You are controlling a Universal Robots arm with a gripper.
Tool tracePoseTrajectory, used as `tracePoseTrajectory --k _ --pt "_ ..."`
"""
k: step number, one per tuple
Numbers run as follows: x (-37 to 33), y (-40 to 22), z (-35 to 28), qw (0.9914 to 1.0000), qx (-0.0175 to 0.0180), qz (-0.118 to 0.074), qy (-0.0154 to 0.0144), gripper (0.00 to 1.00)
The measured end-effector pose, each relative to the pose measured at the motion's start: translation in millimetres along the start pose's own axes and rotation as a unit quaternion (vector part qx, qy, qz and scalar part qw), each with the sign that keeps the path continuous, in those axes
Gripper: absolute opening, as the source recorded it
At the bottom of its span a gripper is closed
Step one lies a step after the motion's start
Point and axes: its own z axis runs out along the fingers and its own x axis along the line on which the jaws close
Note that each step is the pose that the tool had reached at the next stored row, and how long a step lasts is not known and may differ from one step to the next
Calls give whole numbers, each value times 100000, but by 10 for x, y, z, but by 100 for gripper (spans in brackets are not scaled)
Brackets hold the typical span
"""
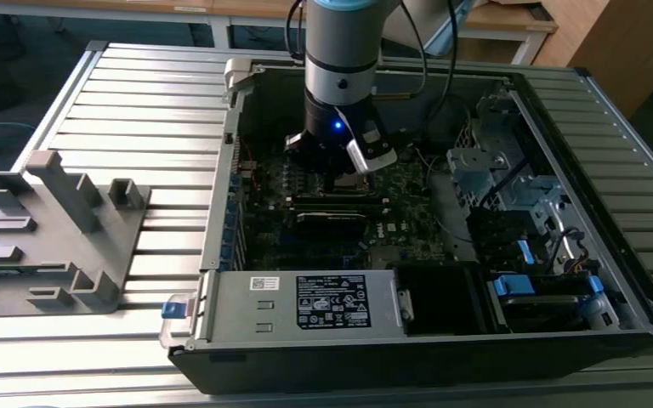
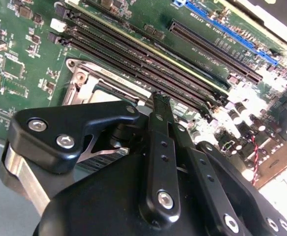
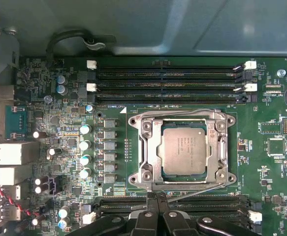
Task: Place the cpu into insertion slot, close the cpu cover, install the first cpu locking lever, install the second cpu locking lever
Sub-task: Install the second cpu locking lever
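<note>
An open computer case (image 1: 417, 340) lies on its side on a slatted metal table (image 1: 133, 93), filling the centre and right of the exterior view. A grey moulded fixture (image 1: 54, 234) sits on the table at the exterior view's left, well apart from the case. The robot arm (image 1: 343, 51) comes down from the top centre of that frame, and its gripper (image 1: 343, 174) hangs low inside the case, just above the green motherboard (image 1: 406, 225). In the first wrist view the cpu (image 3: 184, 150), a dull grey square, lies flat in its socket a little right of the frame's centre. The cpu cover (image 3: 150, 147), a shiny silver frame with an open window, is folded down around the chip, its metal border showing on all four sides. Thin wire levers (image 3: 195, 112) run along the socket's edges. Rows of long black memory slots (image 3: 168, 83) lie above the socket in the frame, and more lie below it. The gripper (image 3: 155, 199) shows at the bottom centre of that frame, its two black fingers pressed together with no gap and nothing between them, their tips just beside the socket's lower edge. In the second wrist view the same closed fingers (image 2: 160, 105) point at the socket's corner (image 2: 91, 81).
</note>
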Motion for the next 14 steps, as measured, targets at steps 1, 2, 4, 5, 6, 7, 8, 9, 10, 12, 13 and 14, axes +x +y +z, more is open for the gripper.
tracePoseTrajectory --k 1,2,4,5,6,7,8,9,10,12,13,14 --pt "0 0 9 100000 -1 1 -1 11" --pt "0 0 18 100000 0 1 -2 11" --pt "0 0 18 100000 0 0 -1 11" --pt "0 0 20 100000 -3 0 -2 11" --pt "0 0 22 100000 -14 3 -8 11" --pt "3 0 25 100000 -17 8 -13 11" --pt "9 -1 28 100000 -8 8 -14 11" --pt "15 -1 31 100000 0 2 -13 11" --pt "23 -1 34 100000 -6 0 -19 11" --pt "38 -2 39 100000 -1 -2 -28 11" --pt "44 -2 41 100000 0 0 -34 11" --pt "48 -2 42 100000 2 2 -32 11"
